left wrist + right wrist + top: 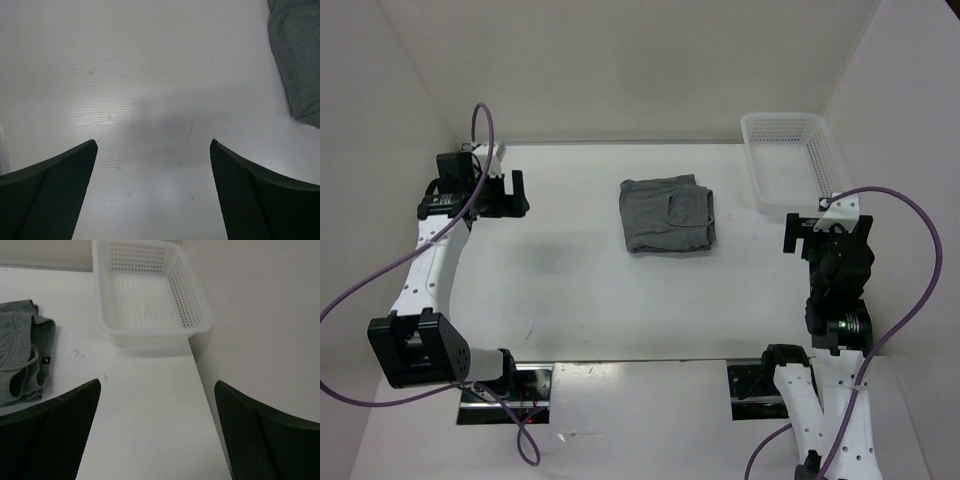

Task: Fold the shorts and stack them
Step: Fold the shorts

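The grey shorts (666, 214) lie folded into a compact rectangle on the white table, a little behind its middle, pocket facing up. They show at the top right of the left wrist view (299, 55) and at the left edge of the right wrist view (20, 357). My left gripper (506, 194) is open and empty over the table's far left, well left of the shorts; in its own view (154, 145) only bare table lies between the fingers. My right gripper (805, 236) is open and empty at the table's right, right of the shorts; its own view (157, 385) shows bare table.
A white plastic mesh basket (765, 170) stands empty at the back right corner, just behind my right gripper, also in the right wrist view (105, 325). White walls enclose the table on the left, back and right. The table's right edge (200, 385) runs under my right gripper.
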`<state>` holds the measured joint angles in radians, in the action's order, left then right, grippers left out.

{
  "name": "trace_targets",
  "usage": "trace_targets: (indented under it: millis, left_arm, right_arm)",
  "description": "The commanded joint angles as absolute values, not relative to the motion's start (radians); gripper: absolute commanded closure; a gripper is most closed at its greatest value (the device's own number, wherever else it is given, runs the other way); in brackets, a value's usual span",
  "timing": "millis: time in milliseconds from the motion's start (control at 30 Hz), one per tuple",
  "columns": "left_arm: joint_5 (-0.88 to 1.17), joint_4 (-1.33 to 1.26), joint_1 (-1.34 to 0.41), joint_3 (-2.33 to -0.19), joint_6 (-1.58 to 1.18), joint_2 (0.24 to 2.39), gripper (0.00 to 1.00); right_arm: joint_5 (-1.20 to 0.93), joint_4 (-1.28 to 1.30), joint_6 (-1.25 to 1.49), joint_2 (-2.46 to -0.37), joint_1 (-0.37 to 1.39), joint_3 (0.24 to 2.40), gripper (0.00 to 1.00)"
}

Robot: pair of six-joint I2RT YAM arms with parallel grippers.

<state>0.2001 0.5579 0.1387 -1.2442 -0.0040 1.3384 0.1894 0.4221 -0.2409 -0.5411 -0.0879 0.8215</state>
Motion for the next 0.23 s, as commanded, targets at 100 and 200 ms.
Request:
trace_targets:
  millis: [100,200]
  left_arm:
    - [0.236,0.518,0.141,-1.221,0.000,1.282,0.00]
    - [0.252,0.518,0.141,-1.221,0.000,1.272,0.00]
  right_arm:
    - [0.206,0.469,-0.242,-0.483,-0.095,0.784,0.01]
    - [0.206,0.469,-0.253,-0.474,-0.095,0.775,0.01]
